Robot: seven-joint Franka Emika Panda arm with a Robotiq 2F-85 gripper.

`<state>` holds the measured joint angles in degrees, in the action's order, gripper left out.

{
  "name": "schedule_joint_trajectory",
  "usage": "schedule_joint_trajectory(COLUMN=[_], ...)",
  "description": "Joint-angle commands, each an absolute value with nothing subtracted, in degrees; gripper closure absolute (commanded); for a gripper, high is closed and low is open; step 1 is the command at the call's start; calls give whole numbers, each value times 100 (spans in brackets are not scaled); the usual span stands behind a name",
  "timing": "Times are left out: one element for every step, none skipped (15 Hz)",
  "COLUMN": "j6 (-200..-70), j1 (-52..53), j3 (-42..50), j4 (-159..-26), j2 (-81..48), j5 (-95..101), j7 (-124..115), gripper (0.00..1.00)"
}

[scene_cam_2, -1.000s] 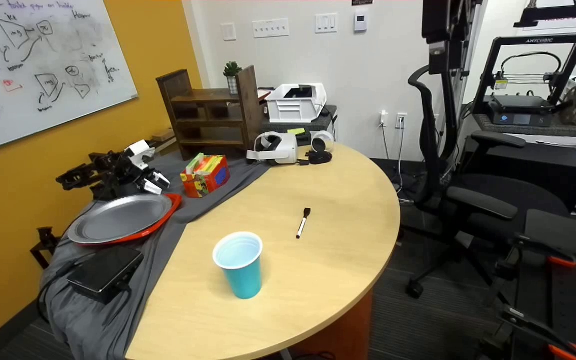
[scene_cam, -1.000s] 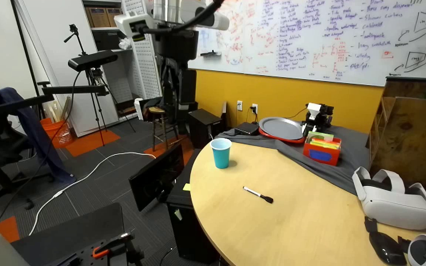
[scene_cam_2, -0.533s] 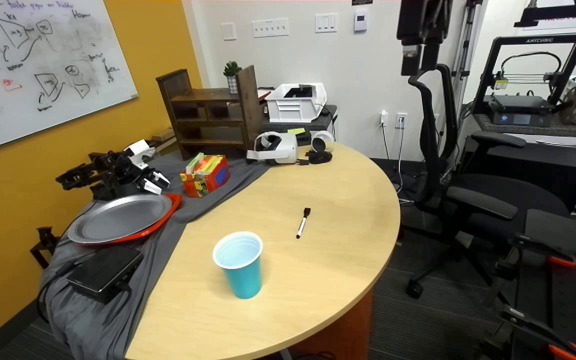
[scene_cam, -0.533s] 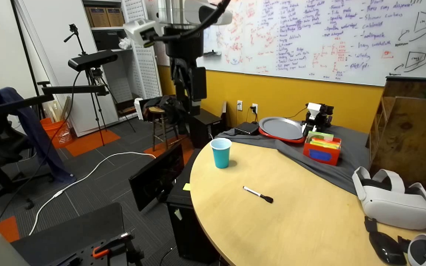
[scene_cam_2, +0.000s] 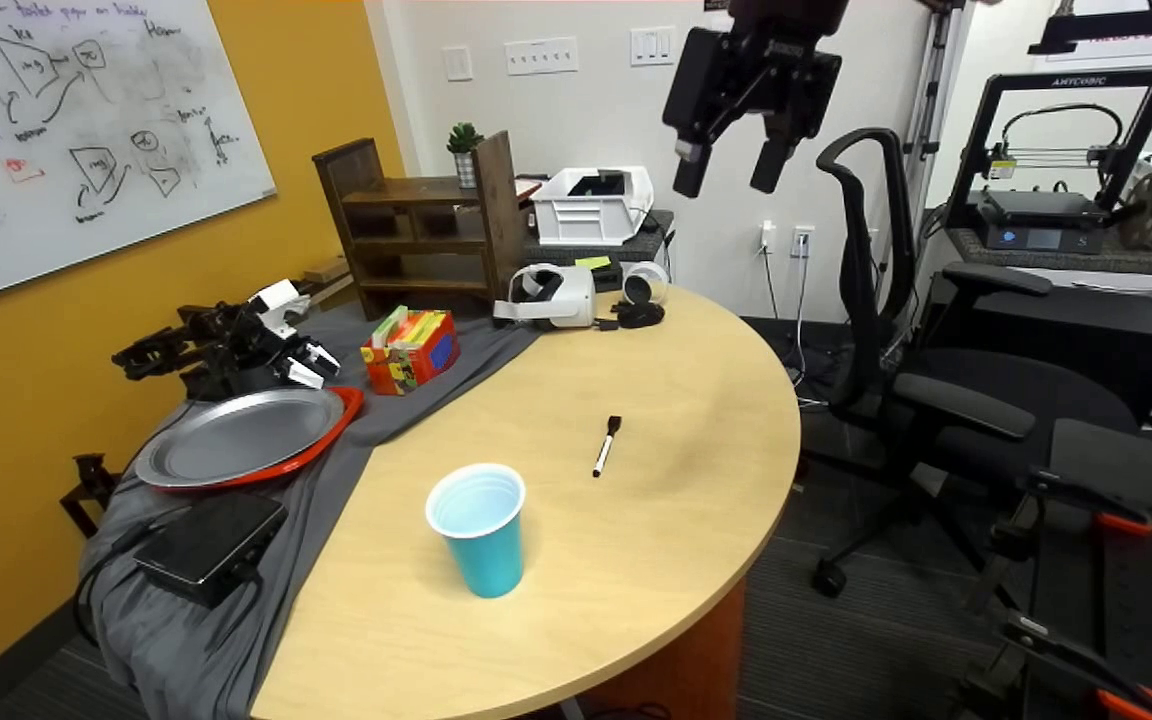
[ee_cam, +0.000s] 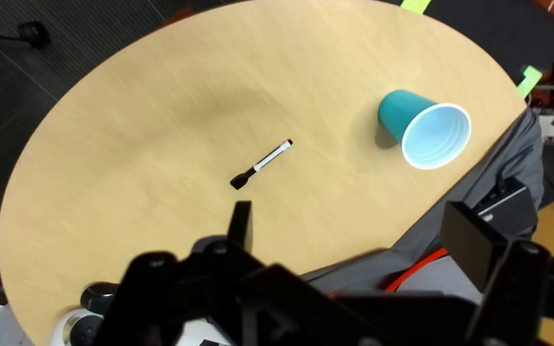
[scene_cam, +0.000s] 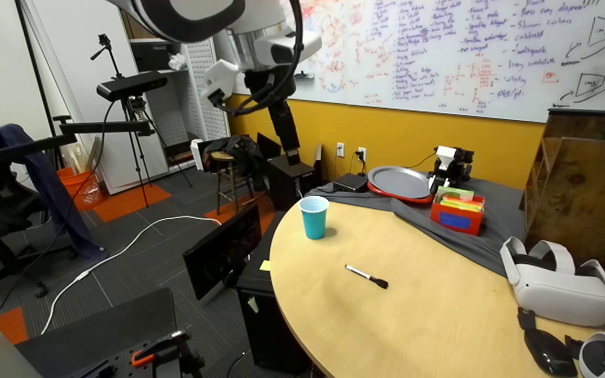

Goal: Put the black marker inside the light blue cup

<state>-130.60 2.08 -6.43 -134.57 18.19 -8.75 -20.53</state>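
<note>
While the tool [scene_cam_2: 729, 178] hangs tilted above the table [scene_cam_2: 656, 560], released, its two fingers [ee_cam: 242, 223] stand wide apart. The black marker [ee_cam: 270, 157] lies flat on the pale wooden top, near the light blue cup [scene_cam_2: 491, 560] but apart from it. Its white barrel, ending in a small black tip, points toward the cup; the dark, flared cap points away. In both exterior views the cup stands upright on the table, mouth upward, its white rim showing. In the wrist view, the marker and the cup both appear past the fingers, with the curved edge of the table around them.

Grey cloth [scene_cam_2: 316, 510] covers one side of the table. On it sit a flat black box [scene_cam_2: 208, 540], a round grey tray [scene_cam_2: 246, 440] resting on something red [scene_cam_2: 348, 407], a small black and white robot arm [scene_cam_2: 236, 345], and a red box [scene_cam_2: 411, 355] that holds green and yellow packets [scene_cam: 460, 203]. In an exterior view, a white headset [scene_cam_2: 566, 300] sits at the far end, near a brown wooden shelf [scene_cam_2: 501, 215] topped with a small potted plant [scene_cam_2: 466, 150].
</note>
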Motion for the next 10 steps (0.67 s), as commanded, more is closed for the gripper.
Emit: schedule_joint_trajectory(j6=[-13932, -14099, -14271, -14455, -14602, -14663, -14791, -14783, -14797, -14782], j1=[107, 67, 34, -8, -52, -92, -263, -303, -212, -218], j3=[-1013, -1107, -1191, -1263, -1325, -1367, -1515, -1548, -1447, -1432], j4=[-13618, -13638, -13659, -13685, -13695, -13686, -13707, -13678, -13653, -13629], j2=[1554, 1479, 1384, 1289, 1186, 1097, 1012, 922, 813, 710], j5=[-794, -717, -613, -435, -221, 10, 267, 510, 783, 1014], j7=[-3383, -3785, -4208, -4648, -5106, -5573, -6029, -6480, -6901, -7258], gripper=[0, 0, 0, 0, 0, 0, 0, 0, 0, 0])
